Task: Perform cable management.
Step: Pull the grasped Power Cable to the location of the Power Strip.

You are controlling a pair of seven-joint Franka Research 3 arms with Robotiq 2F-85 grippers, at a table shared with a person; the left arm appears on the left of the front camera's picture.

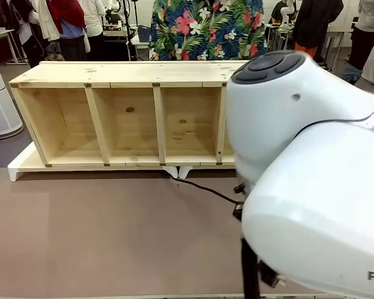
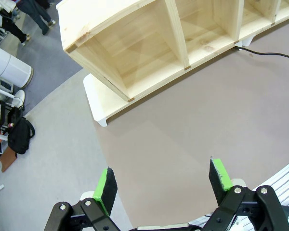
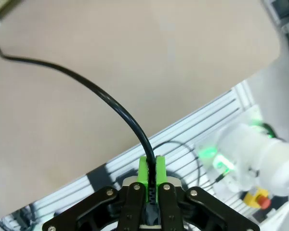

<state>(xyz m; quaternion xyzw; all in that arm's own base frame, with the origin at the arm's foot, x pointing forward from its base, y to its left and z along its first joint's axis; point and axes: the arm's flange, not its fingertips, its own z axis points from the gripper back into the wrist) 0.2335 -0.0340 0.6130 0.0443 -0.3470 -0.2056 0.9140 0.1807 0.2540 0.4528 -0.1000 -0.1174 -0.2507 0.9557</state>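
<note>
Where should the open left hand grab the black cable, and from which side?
Probably the bare stretch of cable between the wooden shelf and the right hand, which is shut on it. Bring the left hand down from above, fingers straddling the run: the cord is thin, round and low over the table.

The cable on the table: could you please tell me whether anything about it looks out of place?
Yes: the cable trails loose across the bare table from the foot of the wooden shelf to the right gripper, which is shut on it. It looks untidy, not damaged.
</note>
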